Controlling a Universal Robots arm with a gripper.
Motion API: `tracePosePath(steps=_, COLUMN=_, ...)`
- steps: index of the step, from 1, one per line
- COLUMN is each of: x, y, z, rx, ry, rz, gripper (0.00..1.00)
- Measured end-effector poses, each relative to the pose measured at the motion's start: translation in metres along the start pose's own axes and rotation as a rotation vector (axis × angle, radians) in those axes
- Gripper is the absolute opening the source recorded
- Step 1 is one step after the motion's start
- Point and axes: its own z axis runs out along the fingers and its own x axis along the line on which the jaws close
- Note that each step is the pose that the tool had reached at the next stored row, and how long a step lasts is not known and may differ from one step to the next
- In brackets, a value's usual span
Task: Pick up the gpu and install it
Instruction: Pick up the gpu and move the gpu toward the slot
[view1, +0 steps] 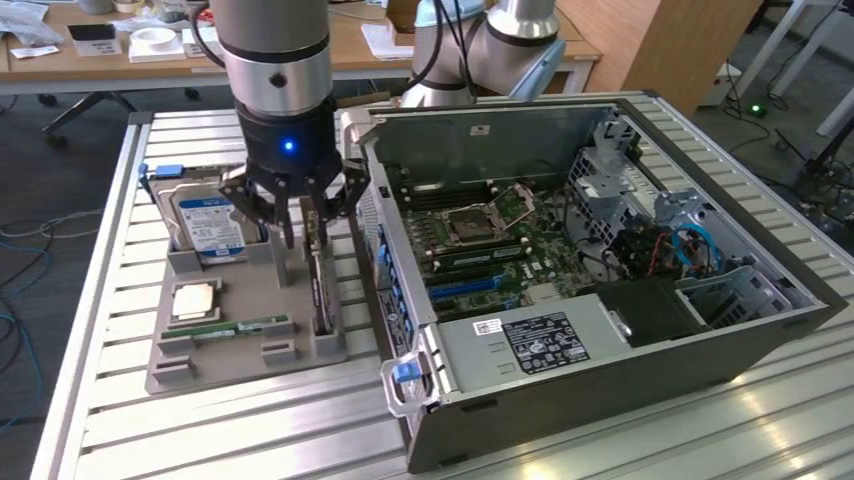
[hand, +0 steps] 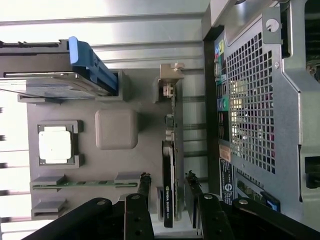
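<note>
While my gripper straddles, released, the thin flat dark-green gpu | pick step, ungrasped | I judge the grasp needs a square, centred squeeze.

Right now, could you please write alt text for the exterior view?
The arm's black gripper is open and straddles the thin dark gpu card, which stands on edge in a grey holder tray. An open metal computer case sits at the exterior view's right.

exterior: high, oblique | wrist: close, downward | shared: gpu, tray
</note>
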Motion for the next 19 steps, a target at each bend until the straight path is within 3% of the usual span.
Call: tracePosePath(steps=19, x=-0.001, y=-0.0007, z=0.0143, rx=0.0000, ry=0.0000, rz=0.000, gripper=0.42)
